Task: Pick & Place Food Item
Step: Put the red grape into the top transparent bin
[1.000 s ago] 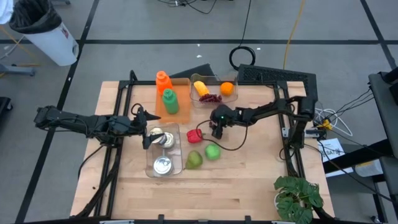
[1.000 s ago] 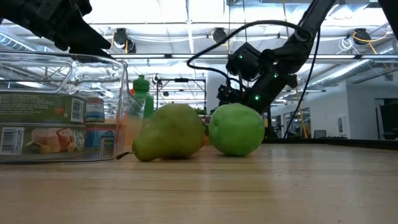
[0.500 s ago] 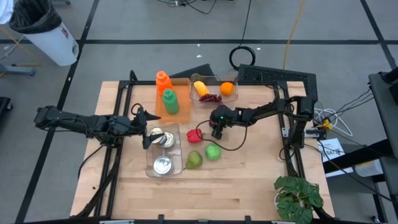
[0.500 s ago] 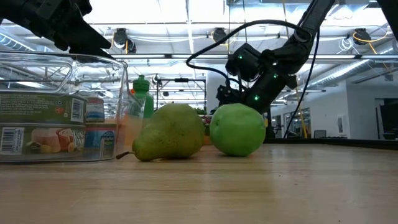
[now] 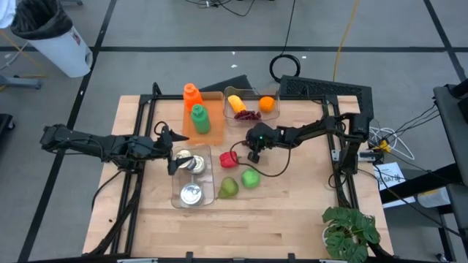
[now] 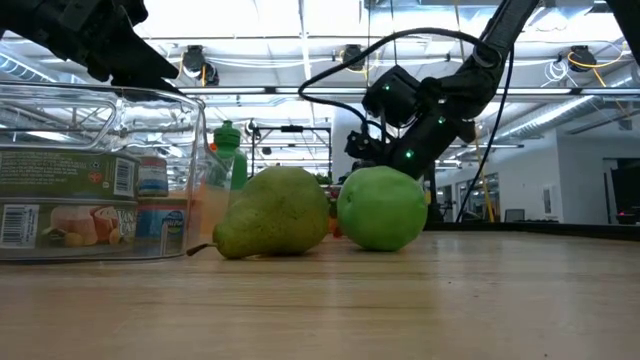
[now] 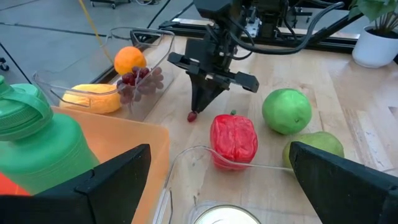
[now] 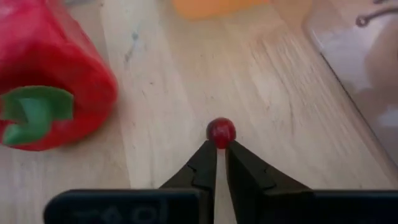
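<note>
A small red berry point(image 8: 221, 132) sits at the fingertips of my right gripper point(image 8: 216, 154), just on the far side of the red bell pepper point(image 7: 233, 140); that gripper is shut just short of it. A green apple point(image 5: 251, 177) and a pear point(image 5: 229, 188) rest on the table nearer the front edge. My left gripper point(image 5: 172, 155) hovers open over the clear container of cans point(image 5: 191, 175), touching nothing. My right gripper has the berry point(image 7: 192, 116) just beyond the very ends of its two fingers point(image 8: 202, 163). The fingers come from above, slanting down toward the table's left side. Whether the berry touches the tabletop, I cannot tell.
A clear tray point(image 5: 248, 106) at the far edge holds an orange, a yellow item and dark grapes. Beside it an orange tray point(image 5: 208, 131) carries a green bottle and an orange bottle. A potted plant point(image 5: 349, 232) stands at the near right corner.
My right gripper has closed just short of the berry. The apple, pear and pepper have stayed in place.
</note>
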Action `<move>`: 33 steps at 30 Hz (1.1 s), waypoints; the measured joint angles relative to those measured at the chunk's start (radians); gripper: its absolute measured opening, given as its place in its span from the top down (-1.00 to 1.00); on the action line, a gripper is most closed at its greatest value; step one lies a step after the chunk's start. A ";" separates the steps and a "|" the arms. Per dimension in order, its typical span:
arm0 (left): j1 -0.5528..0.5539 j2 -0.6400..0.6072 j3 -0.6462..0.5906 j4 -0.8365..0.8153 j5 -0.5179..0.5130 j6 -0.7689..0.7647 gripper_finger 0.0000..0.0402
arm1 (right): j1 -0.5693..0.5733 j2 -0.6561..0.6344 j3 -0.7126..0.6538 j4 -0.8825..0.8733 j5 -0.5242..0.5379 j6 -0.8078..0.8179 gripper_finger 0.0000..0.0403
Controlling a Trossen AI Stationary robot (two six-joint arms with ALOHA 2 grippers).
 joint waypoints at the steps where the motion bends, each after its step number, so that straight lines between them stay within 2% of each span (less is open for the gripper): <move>1: 0.000 0.000 0.000 0.000 0.000 0.000 -0.98 | 0.000 0.000 0.000 0.002 -0.012 -0.005 0.82; 11: 0.000 0.000 0.000 0.000 0.000 0.016 -0.98 | 0.000 0.000 0.000 0.031 -0.015 0.000 0.04; 16: 0.000 0.000 0.000 0.000 0.000 0.017 -0.98 | 0.020 0.000 0.000 0.061 -0.015 -0.004 -0.19; 21: 0.000 0.000 0.000 0.006 0.000 0.017 -0.98 | 0.033 0.000 0.000 0.065 -0.012 -0.041 -0.20; 26: 0.000 0.000 0.000 0.008 0.000 0.016 -0.98 | 0.032 0.019 0.000 0.075 0.037 -0.040 -0.07; 33: 0.000 0.000 0.000 0.008 0.000 0.000 -0.98 | 0.032 0.076 0.001 0.116 0.038 -0.044 0.06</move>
